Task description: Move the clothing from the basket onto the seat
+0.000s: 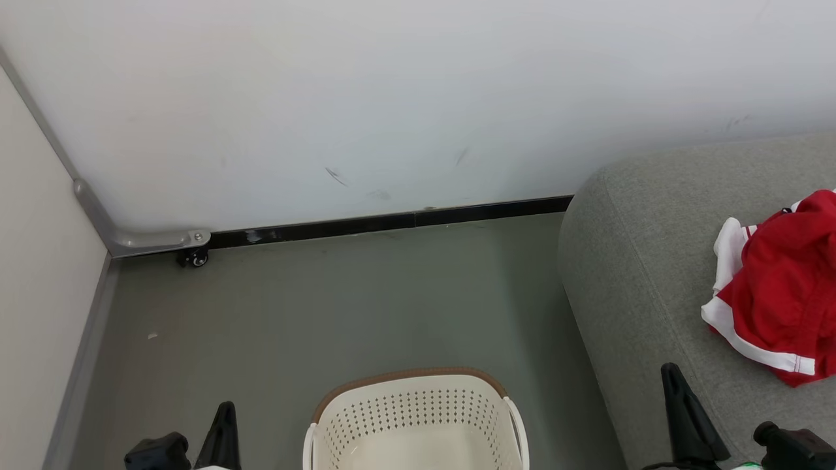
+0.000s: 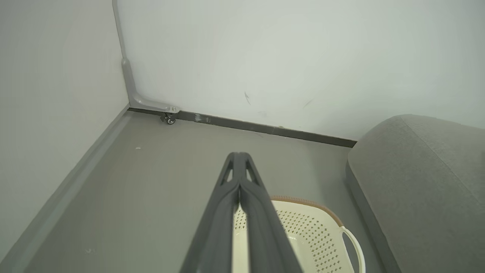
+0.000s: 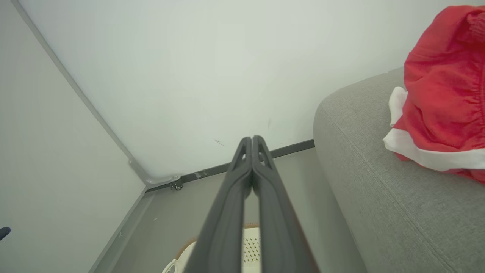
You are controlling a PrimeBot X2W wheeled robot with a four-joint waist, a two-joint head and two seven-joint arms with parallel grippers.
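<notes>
Grey floor point(image 1: 326, 307) lies open beyond and left of the basket point(image 1: 408, 377), as far as the black skirting point(image 1: 392, 223) under the white wall point(image 1: 392, 98). Just right of the basket the seat point(image 1: 627, 274) shows its rounded edge, and the red-and-white clothing point(image 1: 784, 287) lies on top of it. On either side of the basket hover the left gripper point(image 2: 238, 155) and the right gripper point(image 3: 251, 138), fingers pressed together, holding nothing.

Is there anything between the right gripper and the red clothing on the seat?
Nothing visible stands in the way. The right gripper is shut and holds nothing. Between it and the clothing lies bare grey fabric of the seat.
</notes>
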